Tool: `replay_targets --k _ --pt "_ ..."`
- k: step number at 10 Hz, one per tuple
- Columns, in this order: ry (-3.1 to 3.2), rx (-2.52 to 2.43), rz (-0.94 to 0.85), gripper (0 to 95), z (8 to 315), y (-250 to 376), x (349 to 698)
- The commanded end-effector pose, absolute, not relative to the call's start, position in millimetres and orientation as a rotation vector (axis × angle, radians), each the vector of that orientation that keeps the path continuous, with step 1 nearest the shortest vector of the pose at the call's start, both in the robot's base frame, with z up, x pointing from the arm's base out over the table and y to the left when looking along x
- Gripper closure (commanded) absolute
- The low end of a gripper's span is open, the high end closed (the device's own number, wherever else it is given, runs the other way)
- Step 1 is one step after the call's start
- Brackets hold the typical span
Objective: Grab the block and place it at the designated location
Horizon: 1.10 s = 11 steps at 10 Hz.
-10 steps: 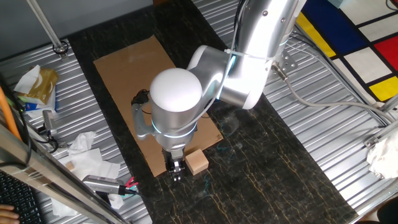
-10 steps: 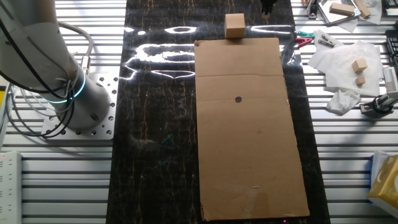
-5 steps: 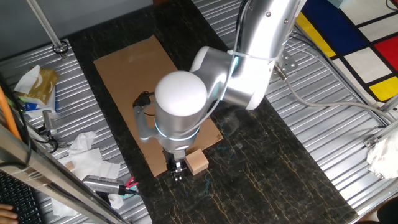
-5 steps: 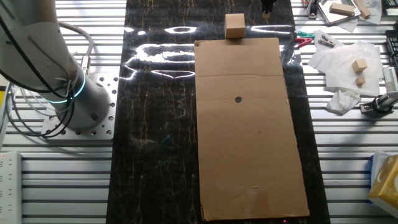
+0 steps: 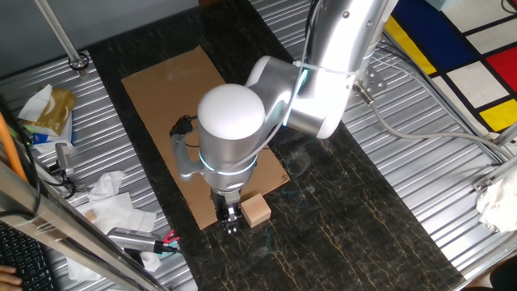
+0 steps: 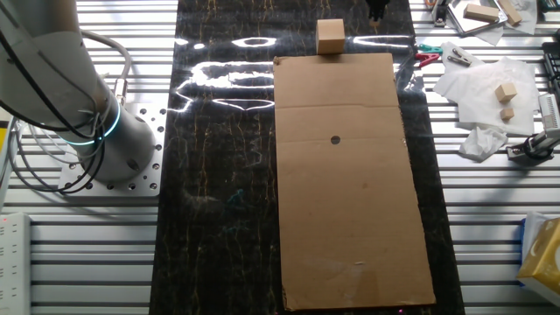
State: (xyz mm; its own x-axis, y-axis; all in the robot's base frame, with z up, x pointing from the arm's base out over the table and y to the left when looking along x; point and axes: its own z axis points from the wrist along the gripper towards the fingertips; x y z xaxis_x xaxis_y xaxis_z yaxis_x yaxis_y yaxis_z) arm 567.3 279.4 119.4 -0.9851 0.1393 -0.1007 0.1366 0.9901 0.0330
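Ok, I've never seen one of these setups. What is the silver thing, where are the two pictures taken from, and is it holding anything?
The silver thing is a robot arm. One fixed view looks down over the arm; the other fixed view looks along the table from the opposite side, with the arm's base at its left. On the dark tabletop lies a brown cardboard sheet with a small black dot, the designated location. The tan block sits just off the sheet's edge. The tool is beside the block, not around it. It holds nothing; whether it is open is hard to tell.
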Motion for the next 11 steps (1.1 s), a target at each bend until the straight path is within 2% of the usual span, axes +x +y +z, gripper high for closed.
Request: replay_targets --k 1,11 --pt "3.036 0.197 0.04 38.0 118.9 280.6 568.1" --pt "3.043 0.157 0.034 38.0 118.9 280.6 568.1"
